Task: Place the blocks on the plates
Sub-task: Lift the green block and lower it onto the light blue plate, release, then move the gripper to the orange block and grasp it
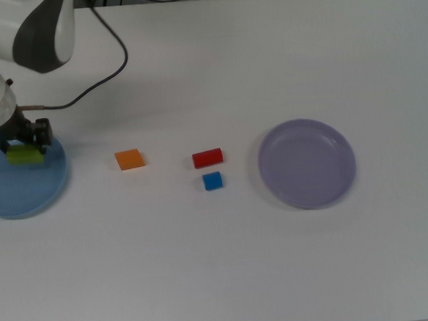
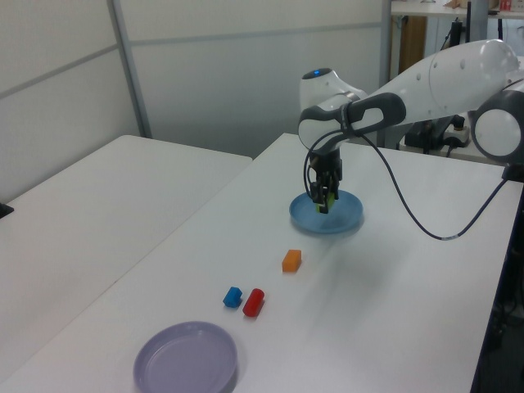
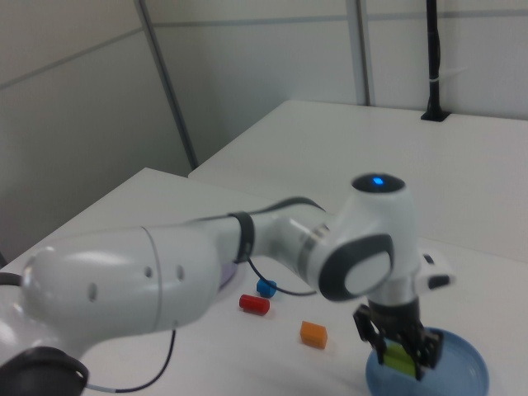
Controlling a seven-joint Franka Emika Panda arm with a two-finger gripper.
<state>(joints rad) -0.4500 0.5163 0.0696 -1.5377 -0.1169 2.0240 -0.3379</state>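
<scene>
The black two-finger gripper (image 1: 26,143) of a glossy white robot arm (image 2: 426,82) has its jaws clamped on a small solid green oblong block (image 1: 24,155), held above the round, shallow, light blue plastic plate (image 1: 14,196) at the top view's far left; whether the block touches the plate cannot be told. In the right view the green block (image 3: 401,356) sits between the dark fingers over the blue plate's (image 3: 462,377) inner surface. Three more blocks lie loose on the smooth white bench (image 1: 228,262): one flat orange square block (image 1: 129,159), then one red oblong block (image 1: 207,157), and just below it in the top view one smaller blue cube (image 1: 212,180). That makes four blocks, each of a different colour. A second round shallow plate, pale lavender-purple plastic (image 1: 307,163), rests on the top view's right, well apart from the blue one, with nothing on it. A black cable (image 1: 99,88) trails from the arm across the bench.
</scene>
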